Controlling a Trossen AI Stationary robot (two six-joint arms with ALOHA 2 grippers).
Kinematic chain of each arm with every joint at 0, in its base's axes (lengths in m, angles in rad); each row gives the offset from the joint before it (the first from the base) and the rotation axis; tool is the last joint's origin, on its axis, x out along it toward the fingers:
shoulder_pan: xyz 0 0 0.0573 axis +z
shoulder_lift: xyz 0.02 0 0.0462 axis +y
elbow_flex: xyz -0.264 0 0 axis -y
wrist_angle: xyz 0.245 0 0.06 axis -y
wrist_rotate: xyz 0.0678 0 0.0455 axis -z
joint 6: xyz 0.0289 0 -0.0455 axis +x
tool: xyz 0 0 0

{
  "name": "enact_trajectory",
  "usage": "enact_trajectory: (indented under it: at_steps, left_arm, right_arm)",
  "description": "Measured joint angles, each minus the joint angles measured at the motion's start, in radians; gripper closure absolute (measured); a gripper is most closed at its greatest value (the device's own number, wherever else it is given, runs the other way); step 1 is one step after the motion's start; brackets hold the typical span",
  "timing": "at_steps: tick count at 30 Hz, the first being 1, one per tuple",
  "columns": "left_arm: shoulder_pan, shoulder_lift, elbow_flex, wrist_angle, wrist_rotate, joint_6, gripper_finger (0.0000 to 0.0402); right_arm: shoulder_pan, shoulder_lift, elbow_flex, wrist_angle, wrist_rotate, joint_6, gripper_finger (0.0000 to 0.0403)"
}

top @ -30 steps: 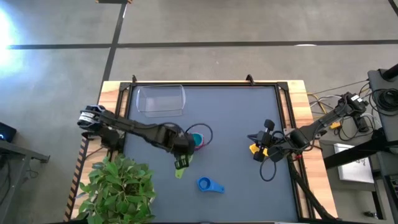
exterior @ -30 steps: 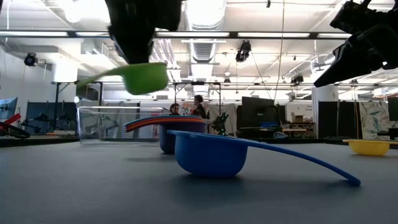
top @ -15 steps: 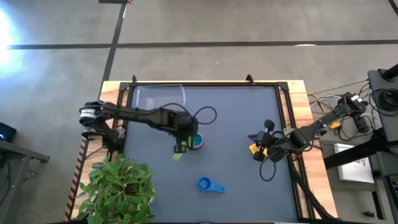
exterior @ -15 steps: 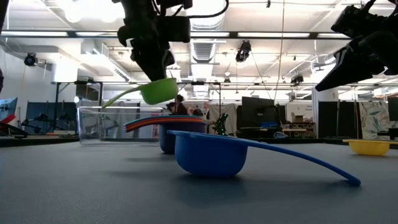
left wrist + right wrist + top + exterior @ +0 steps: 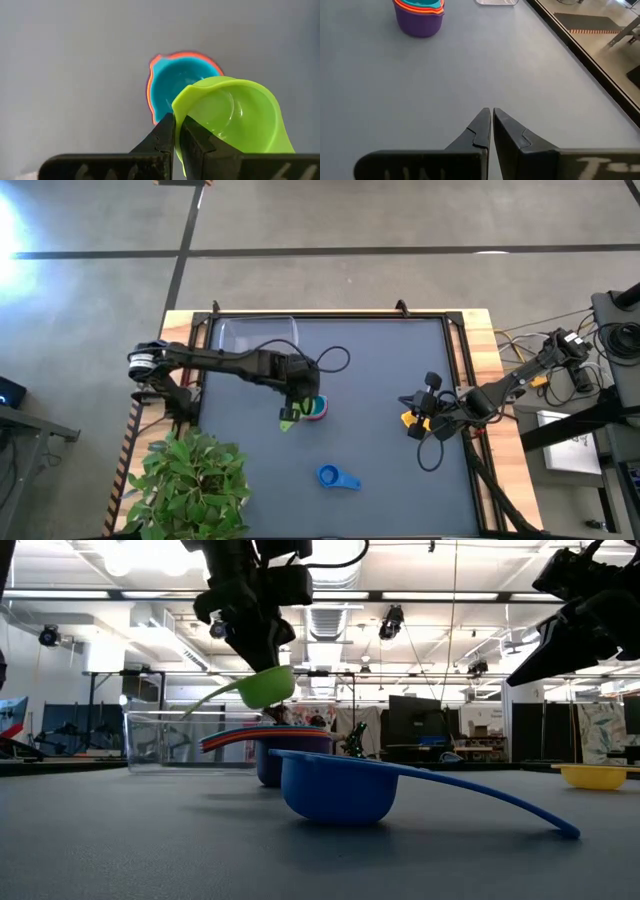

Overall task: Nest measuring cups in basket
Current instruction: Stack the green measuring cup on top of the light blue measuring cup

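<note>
Green cup held just above the nested stack

Green measuring cup [image 5: 235, 120] hangs pinched by its rim in the left gripper [image 5: 293, 402], whose jaws are closed on it, directly over the nested stack [image 5: 272, 752] of purple, red, orange and teal cups near the desk's [image 5: 380, 370] middle. Basket [image 5: 258, 340] sits at the far left corner. Blue cup [image 5: 336, 477] lies near the front edge. Right gripper [image 5: 418, 412], jaws closed and empty, waits by the yellow cup [image 5: 593, 775] at the right edge.

The green cup [image 5: 235, 120] hid part of the teal cup [image 5: 172, 87] (its four o'clock side).
</note>
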Motion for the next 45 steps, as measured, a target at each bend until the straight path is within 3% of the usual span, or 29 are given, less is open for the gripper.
enact_trajectory:
  at_steps: [13,32,45]
  left_arm:
    - [0.006,0.010,-0.004,0.110,0.017,0.029,0.0402]
    - [0.024,0.036,-0.007,0.088,0.030,0.069,0.0402]
    - [0.025,0.119,-0.008,0.080,0.024,0.135,0.0401]
  right_arm:
    - [0.000,0.000,-0.011,0.021,-0.003,0.002,0.0394]
    - [0.000,0.000,-0.013,0.026,-0.003,0.002,0.0394]
    - [0.000,0.000,-0.013,0.027,-0.004,0.002,0.0394]
